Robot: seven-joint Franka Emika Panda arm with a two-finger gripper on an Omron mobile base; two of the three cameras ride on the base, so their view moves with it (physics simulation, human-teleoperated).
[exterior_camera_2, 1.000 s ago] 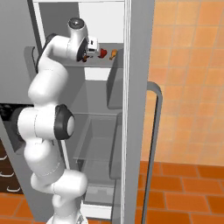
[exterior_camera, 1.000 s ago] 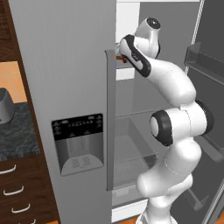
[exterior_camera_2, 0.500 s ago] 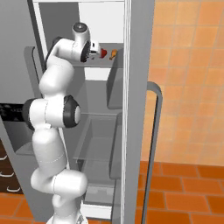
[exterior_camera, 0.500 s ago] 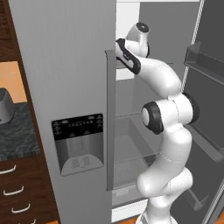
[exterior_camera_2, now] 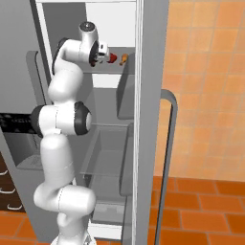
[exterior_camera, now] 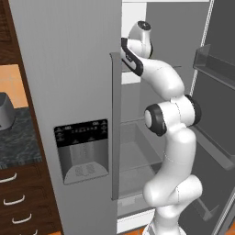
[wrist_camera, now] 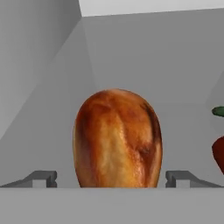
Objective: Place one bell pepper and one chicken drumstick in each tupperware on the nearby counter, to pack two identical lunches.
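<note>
Robot arm reaches into an open fridge; its hand (wrist_camera: pixel 112 178) is open, one fingertip either side of a drumstick (wrist_camera: pixel 117 139) on the upper shelf, a pepper (wrist_camera: pixel 218 151) just beside. To grip well, push further in before closing

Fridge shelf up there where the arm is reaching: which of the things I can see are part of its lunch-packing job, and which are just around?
Part of the job:
- chicken drumstick, between the open gripper fingertips
- second chicken drumstick on the shelf
- bell pepper beside it
- counter, left of the fridge

Just around:
- fridge door with its dispenser
- drawers
- tiled wall
</note>
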